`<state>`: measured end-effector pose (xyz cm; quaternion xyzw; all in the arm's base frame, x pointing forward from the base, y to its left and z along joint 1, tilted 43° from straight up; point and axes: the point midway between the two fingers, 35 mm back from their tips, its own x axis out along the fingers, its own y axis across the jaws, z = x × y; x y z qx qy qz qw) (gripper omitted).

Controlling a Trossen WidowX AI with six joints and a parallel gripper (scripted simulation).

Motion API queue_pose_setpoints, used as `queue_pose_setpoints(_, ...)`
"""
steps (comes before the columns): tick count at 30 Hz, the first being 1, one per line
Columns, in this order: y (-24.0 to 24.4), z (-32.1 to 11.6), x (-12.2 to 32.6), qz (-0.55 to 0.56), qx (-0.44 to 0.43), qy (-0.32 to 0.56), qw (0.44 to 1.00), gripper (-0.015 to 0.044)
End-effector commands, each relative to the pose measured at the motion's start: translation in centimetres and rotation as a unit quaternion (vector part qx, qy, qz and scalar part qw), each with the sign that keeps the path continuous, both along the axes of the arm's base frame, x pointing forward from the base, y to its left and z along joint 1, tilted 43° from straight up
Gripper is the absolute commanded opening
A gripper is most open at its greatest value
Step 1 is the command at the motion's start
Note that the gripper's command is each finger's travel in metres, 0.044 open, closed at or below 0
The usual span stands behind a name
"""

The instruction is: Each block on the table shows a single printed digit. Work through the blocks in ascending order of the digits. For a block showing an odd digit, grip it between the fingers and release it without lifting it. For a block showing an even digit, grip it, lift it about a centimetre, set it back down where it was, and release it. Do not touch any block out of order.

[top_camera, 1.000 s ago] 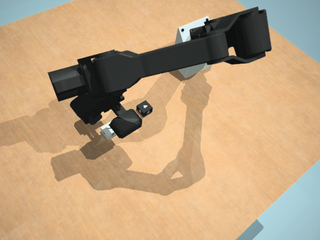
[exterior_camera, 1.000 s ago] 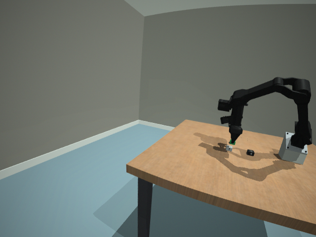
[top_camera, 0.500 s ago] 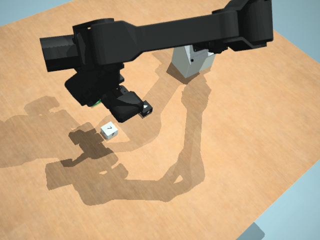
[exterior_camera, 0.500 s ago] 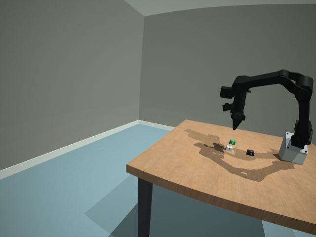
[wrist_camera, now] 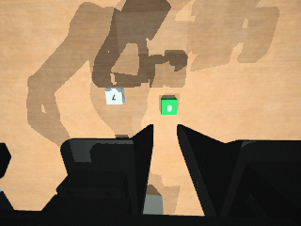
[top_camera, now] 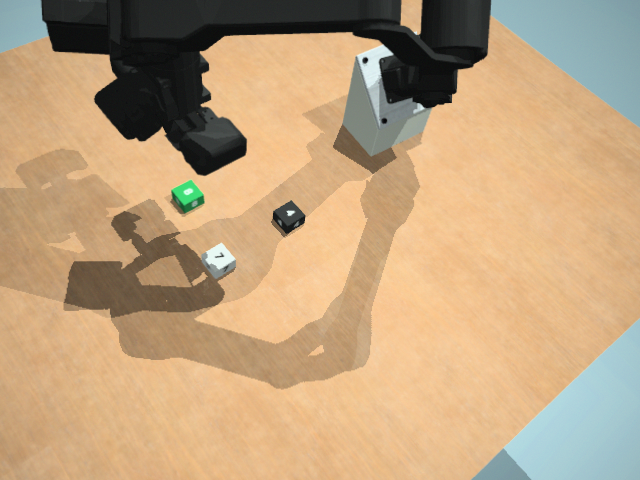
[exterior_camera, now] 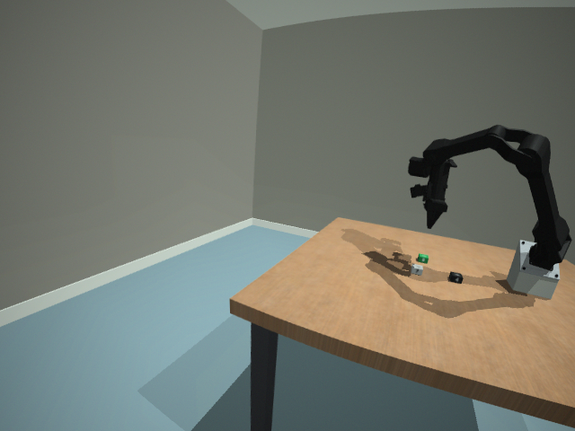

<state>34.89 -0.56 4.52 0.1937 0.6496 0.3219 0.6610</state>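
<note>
In the top view, three blocks sit apart from one another on the wooden table (top_camera: 465, 320) (exterior_camera: 324, 296) (wrist_camera: 263, 104). The green block (top_camera: 187, 196) (exterior_camera: 422, 258) (wrist_camera: 169, 106) lies nearest the gripper (exterior_camera: 429, 227) (wrist_camera: 165, 128), whose black housing is up above the table, and the white block (top_camera: 219, 260) (exterior_camera: 416, 269) (wrist_camera: 115, 96) shows a 7 on its top. The black block (top_camera: 288, 217) (exterior_camera: 455, 277) is the closest of the three to the arm's grey base (top_camera: 359, 116) (exterior_camera: 531, 283); its top bears a pale mark that reads as a 4. In the exterior view, the arm (exterior_camera: 541, 180) arches out from the base and points its gripper down, well above the table, over the area of the green and white blocks. All three blocks rest on the wood, partly among the arm's shadows. In the wrist view, the fingertips stand somewhat apart, with nothing held between them. The green block appears just beyond the gap, its digit too blurred to settle, and the white block lies to one side of it in the picture, at the edge of a dark shadow.
</note>
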Motion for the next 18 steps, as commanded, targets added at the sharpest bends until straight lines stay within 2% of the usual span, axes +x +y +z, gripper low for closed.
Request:
queue_pose_setpoints(1, -0.9, -1.0, -0.2, 0.007, 0.0, -0.002, 1.0, 0.012)
queue_pose_setpoints(2, -0.9, -1.0, -0.2, 0.007, 0.0, -0.002, 1.0, 0.012)
queue_pose_setpoints(9, 4.5, -6.7, -0.7, 0.007, 0.002, -0.003, 1.0, 0.0304)
queue_pose_setpoints(13, 4.7, -6.9, -0.7, 0.007, 0.002, -0.003, 1.0, 0.04)
queue_pose_setpoints(18, 4.9, -7.0, -0.7, 0.007, 0.002, -0.003, 1.0, 0.04)
